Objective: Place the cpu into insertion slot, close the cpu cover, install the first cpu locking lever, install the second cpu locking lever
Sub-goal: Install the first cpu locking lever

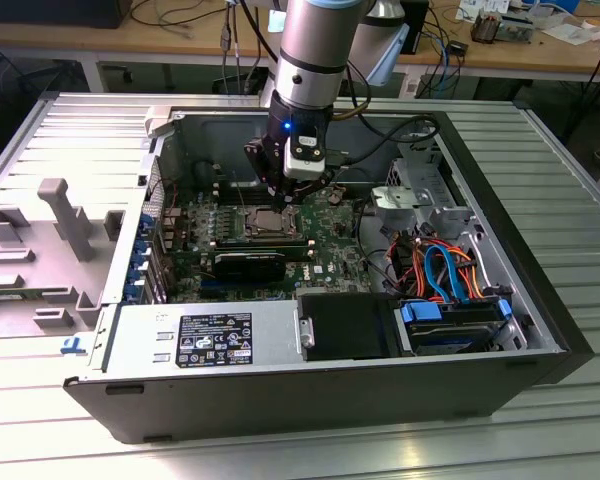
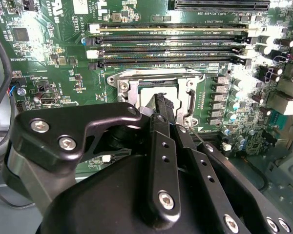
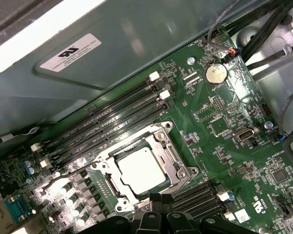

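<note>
The gripper hangs low inside the open computer case, a little above centre in the exterior view; its black fingers look pressed together with nothing between them, their tips just over one edge of the insertion slot; whether they touch the metal I can't tell. The cpu already lies flat in that slot, its pale grey top showing through the window of the cpu cover, which lies down around it. One thin locking lever juts out from the socket's side, over a row of small capacitors. Beside the socket run the long black memory slots; further off on the green board sits a coin battery. In the exterior view a grey power supply fills the lower left of the case, and orange and blue cables crowd the right.
</note>
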Motion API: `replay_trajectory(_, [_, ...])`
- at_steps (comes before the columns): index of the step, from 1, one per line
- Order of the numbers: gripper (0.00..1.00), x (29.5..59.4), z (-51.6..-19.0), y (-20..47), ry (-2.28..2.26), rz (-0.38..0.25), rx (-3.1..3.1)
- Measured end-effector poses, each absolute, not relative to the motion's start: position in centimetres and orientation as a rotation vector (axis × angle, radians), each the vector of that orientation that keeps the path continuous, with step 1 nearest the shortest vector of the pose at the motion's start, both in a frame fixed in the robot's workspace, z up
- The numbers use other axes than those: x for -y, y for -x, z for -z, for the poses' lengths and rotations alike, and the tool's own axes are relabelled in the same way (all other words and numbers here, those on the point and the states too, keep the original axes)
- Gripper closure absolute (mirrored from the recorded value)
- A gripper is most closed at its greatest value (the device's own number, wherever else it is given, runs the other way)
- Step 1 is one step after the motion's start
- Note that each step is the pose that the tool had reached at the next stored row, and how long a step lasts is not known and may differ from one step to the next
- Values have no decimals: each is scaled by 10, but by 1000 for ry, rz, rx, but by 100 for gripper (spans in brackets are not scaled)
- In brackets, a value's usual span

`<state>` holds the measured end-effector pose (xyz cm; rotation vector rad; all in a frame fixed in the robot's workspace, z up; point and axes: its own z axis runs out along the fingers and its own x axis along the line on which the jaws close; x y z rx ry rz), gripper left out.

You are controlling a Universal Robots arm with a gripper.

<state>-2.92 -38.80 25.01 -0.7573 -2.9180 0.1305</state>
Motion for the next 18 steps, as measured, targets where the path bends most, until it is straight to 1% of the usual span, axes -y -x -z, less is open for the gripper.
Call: replay_trajectory(18, [89, 388, -250, 29, 742, -131, 2922])
